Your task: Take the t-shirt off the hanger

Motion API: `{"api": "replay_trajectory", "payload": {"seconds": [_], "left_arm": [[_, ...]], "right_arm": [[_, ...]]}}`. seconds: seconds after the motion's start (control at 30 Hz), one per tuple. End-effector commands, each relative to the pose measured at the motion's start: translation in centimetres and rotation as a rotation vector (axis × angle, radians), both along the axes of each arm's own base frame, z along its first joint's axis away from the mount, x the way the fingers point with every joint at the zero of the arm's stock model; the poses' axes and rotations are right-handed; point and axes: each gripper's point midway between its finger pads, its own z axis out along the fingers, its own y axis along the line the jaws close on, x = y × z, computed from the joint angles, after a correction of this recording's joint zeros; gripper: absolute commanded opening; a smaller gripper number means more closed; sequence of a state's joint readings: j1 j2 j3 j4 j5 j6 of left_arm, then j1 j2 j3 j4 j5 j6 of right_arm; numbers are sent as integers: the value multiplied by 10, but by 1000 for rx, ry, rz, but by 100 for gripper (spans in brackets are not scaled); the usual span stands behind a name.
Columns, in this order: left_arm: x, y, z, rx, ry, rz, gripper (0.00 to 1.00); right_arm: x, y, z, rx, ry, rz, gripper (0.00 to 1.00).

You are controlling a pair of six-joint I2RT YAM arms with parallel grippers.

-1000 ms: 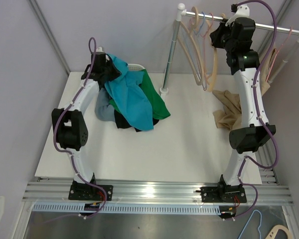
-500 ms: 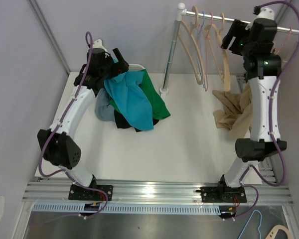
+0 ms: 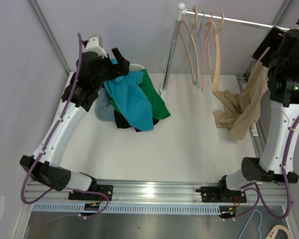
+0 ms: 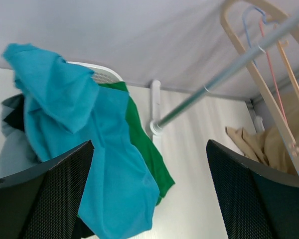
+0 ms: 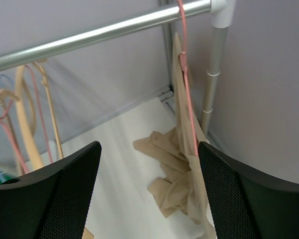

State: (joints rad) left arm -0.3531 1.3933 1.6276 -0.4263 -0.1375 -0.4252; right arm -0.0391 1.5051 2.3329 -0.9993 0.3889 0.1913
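the tan t-shirt [image 3: 241,112] is over on the far right. it hangs off a thin pink hanger [image 5: 186,74] hooked at the right end of the rail [image 3: 239,21], just beside the corner post. it runs pretty much straight down, so the long axis is vertical, and the lower part is crumpled in a heap on the white table [image 3: 189,149]. the right gripper [image 5: 148,147] is clearly the nearer one. it's up at about rail height with its jaws wide apart and nothing in them. from its wrist cam the hanger and shirt sit ahead and a bit right of centre, closer to the right finger, and the bulk of the cloth is lower down. so i'd guess the next move is dropping down and nudging right to get hold of fabric rather than the wire. the left gripper [image 4: 149,144] is well apart from all this at the far left, jaws also apart and holding nothing, pointed over the pile of clothes [image 3: 132,99] with a teal piece on top. room is tight on the right: a wall sits close behind the post, and a few empty hangers [image 3: 217,55] hang further left on the same rail. the table under the shirt looks smooth and bare.
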Motion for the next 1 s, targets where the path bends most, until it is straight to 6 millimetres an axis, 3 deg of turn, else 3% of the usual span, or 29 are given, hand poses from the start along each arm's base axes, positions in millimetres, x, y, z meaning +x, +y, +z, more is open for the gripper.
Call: {"api": "replay_trajectory", "payload": {"seconds": [0.0,0.17,0.37,0.63,0.77,0.87,0.97], "left_arm": [[-14,-40,12,30,-60,-157,99],[-33,-100,23,32,-126,-316,100],[-38,-141,32,56,-172,-402,99],[-35,-154,47,74,-249,-445,99],[-34,-159,51,84,-286,-473,100],[-30,-159,42,98,-287,-463,99],[-28,-162,31,94,-283,-469,100]], "right_arm": [[11,-18,-27,3,94,-58,82],[23,-39,-54,5,174,-103,82],[47,-63,-65,32,154,-137,81],[69,-95,-75,36,146,-207,78],[88,-98,-76,35,121,-187,71],[96,-100,-71,26,89,-189,62],[100,-103,-66,6,69,-196,60]]}}
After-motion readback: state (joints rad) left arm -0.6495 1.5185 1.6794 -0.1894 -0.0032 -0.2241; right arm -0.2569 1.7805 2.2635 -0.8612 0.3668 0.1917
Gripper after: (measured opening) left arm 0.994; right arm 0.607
